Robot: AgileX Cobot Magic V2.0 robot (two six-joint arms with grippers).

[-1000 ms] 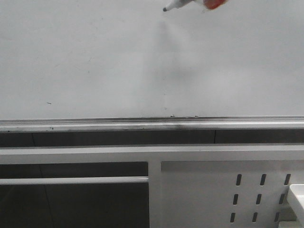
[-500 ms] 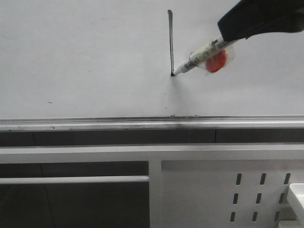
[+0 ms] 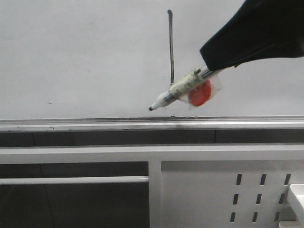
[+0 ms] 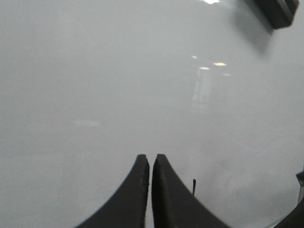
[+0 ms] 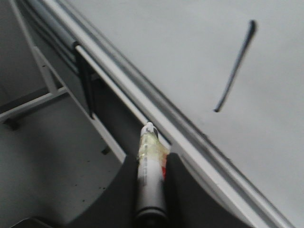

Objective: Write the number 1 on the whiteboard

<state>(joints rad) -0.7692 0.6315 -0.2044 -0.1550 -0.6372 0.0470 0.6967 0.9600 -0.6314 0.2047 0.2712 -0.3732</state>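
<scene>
Now: left gripper [image 4: 150,164] seen pressed together, nothing held, close before whiteboard [image 3: 85,57]. Number 1 [image 3: 170,45] drawn upright on upper middle of whiteboard. Marker [image 3: 178,90] pinched by right gripper [image 5: 151,183], tip clear of stroke, just above silver rail [image 3: 95,125].

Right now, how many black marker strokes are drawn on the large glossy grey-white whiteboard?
1. A thin black vertical stroke stands on the whiteboard, right of centre in the front view, above the white marker pen. The arm may hide other marks.
</scene>
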